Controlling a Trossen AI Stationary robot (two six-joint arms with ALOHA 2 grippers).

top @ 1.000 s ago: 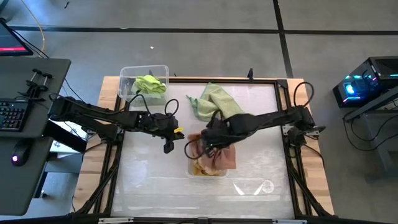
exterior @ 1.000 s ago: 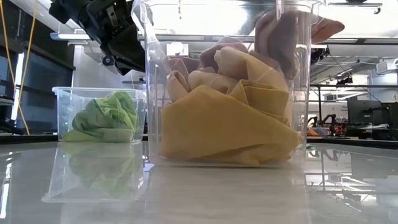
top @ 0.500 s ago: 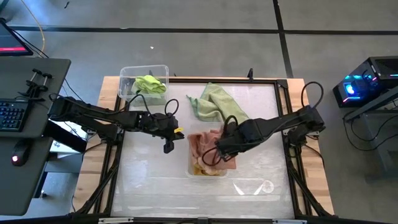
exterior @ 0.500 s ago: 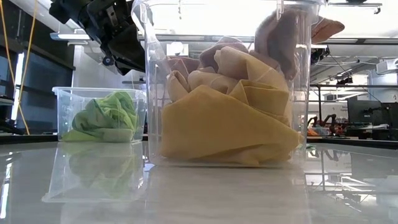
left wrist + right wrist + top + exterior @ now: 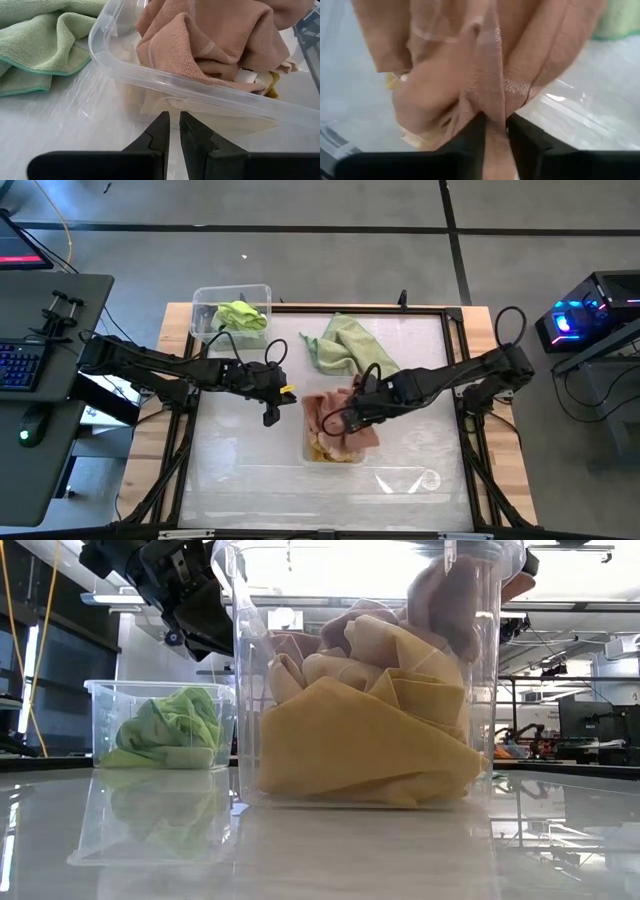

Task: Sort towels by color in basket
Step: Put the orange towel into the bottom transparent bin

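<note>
Towels are mostly sorted: the salmon pink cloth (image 5: pixel 340 412) hangs pinched in the right gripper (image 5: pixel 345 420), whose jaws are still closing on a fold of it, right over the tall clear plastic bin (image 5: pixel 335 435) near the middle of the table. Mustard yellow cloths (image 5: pixel 360 745) already fill that bin's bottom, with pinkish folds heaped on top. Over at the table's far left corner, the low clear plastic tub (image 5: pixel 231 312) holds a crumpled lime green towel (image 5: pixel 242 315). Left to do, by my read: the pale sage green towel (image 5: pixel 345 345) lies loose near the table's far edge, no container under it. The left gripper (image 5: pixel 271 415) waits just beside the tall bin, jaws nearly closed on nothing. Textures now: the pink cloth is a fine woven weave with a stitched band, limp and draping; the sage one looks plush, terry-like, with a darker hem. Bin walls are glossy, rigid, round-lipped.
</note>
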